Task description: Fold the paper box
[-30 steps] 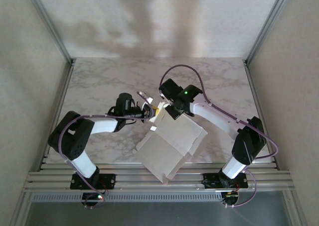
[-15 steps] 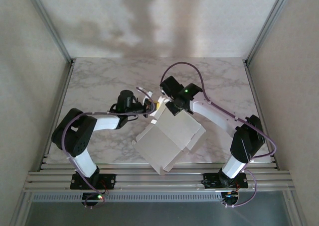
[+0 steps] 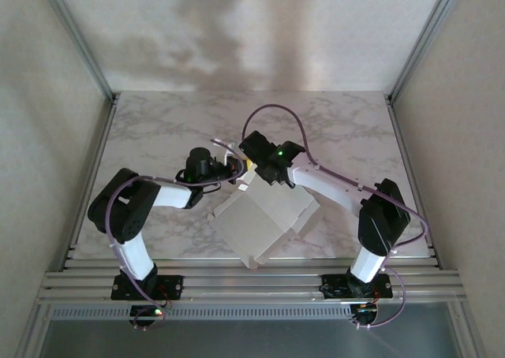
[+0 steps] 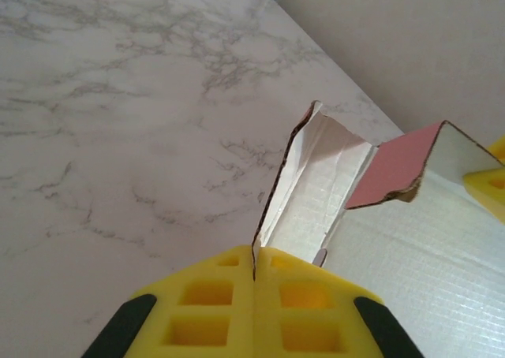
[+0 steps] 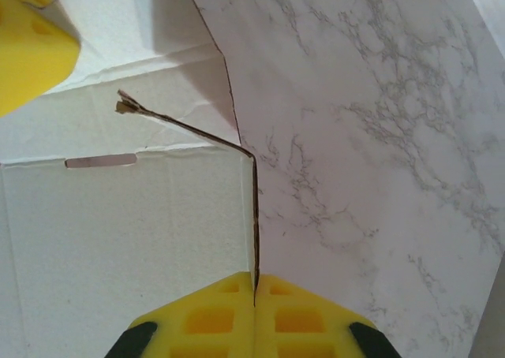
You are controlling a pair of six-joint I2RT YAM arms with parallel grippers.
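On the marble table point(image 3: 158, 129) the paper box point(image 3: 264, 220) sits opened out, white side up. The left gripper point(image 4: 254, 263) and right gripper point(image 5: 255, 287) each pinch its card edge.

matt card paper box point(image 3: 264, 224), smooth marbled table point(image 3: 158, 133)

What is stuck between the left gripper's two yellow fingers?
A thin edge of the paper box, pinched tight by the left gripper, seen in the left wrist view.

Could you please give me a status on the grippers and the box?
Left gripper shut on a paper box flap edge. Right gripper shut on another edge. Box not yet folded, white side up. Nothing blocking.
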